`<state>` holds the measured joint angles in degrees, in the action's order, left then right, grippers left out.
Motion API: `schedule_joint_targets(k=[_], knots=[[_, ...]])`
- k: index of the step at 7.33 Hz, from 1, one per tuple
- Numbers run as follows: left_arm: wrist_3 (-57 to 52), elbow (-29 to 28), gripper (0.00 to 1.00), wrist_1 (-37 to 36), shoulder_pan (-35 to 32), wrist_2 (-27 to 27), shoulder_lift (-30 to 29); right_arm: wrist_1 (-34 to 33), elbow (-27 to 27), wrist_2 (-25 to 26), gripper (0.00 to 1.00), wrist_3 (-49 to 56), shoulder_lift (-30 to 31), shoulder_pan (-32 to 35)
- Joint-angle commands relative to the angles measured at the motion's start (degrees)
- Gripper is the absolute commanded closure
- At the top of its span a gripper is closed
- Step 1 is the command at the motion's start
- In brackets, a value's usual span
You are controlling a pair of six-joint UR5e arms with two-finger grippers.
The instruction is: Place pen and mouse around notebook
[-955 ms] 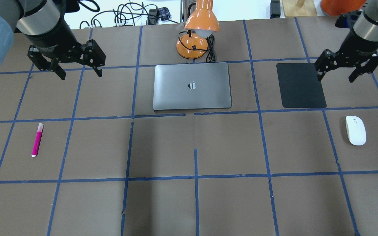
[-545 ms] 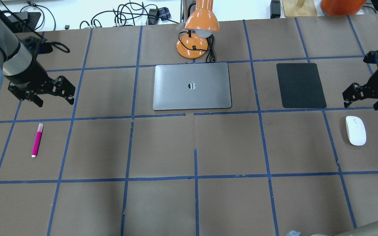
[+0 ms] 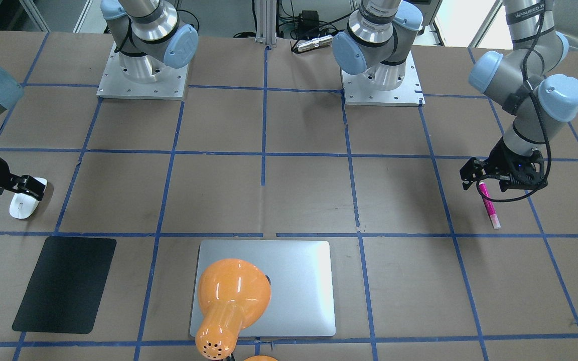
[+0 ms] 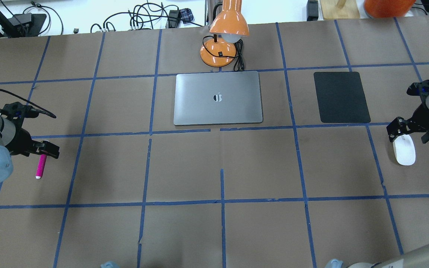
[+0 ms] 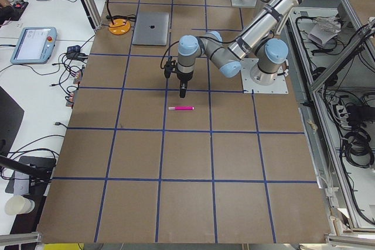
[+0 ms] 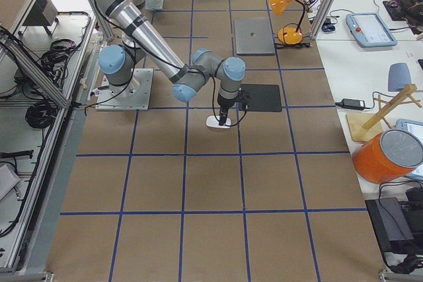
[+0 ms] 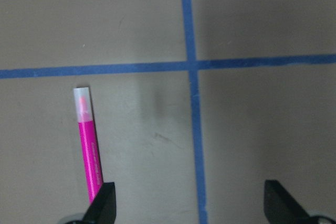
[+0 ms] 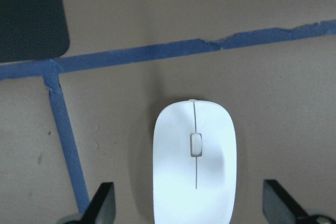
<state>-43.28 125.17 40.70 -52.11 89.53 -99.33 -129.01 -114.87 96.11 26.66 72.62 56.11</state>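
Observation:
The magenta pen lies on the table's left side, and my left gripper hangs open over its far end. In the left wrist view the pen runs toward one fingertip, off the centre of the gap. On the right lies the white mouse, with my right gripper open over its far end. The right wrist view has the mouse centred between the two fingers, which do not touch it. The silver-grey notebook lies closed at the middle far side.
An orange desk lamp stands just behind the notebook, its cord beside it. A thin black mat lies right of the notebook, near the mouse. Blue tape lines grid the brown table, and cables lie past its far edge.
Both arms have swung back toward the near side and come down, the left over the pen and the right over the mouse. Both grippers stay open. Pen and mouse have not moved.

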Motion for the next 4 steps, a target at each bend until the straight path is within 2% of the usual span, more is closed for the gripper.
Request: schedule_joint_targets(k=[1,2,3,4], knots=[[-3.04,-0.09,0.0,-5.35,3.07,-1.82,-5.94,-0.36,-0.09,-0.04,0.0,1.29,-2.13,-0.21],[-3.04,-1.14,0.02,-5.72,3.33,-1.82,-7.53,-1.41,0.0,-0.04,0.0,1.38,-2.48,-0.21],[-2.78,-1.68,0.1,-5.81,3.42,-1.82,-8.07,-2.9,-0.17,0.48,0.0,1.55,-2.75,-0.3],[-2.17,-1.6,0.43,-5.98,3.42,-1.82,-8.16,-2.91,-0.26,0.48,0.0,1.55,-2.84,-0.21]])
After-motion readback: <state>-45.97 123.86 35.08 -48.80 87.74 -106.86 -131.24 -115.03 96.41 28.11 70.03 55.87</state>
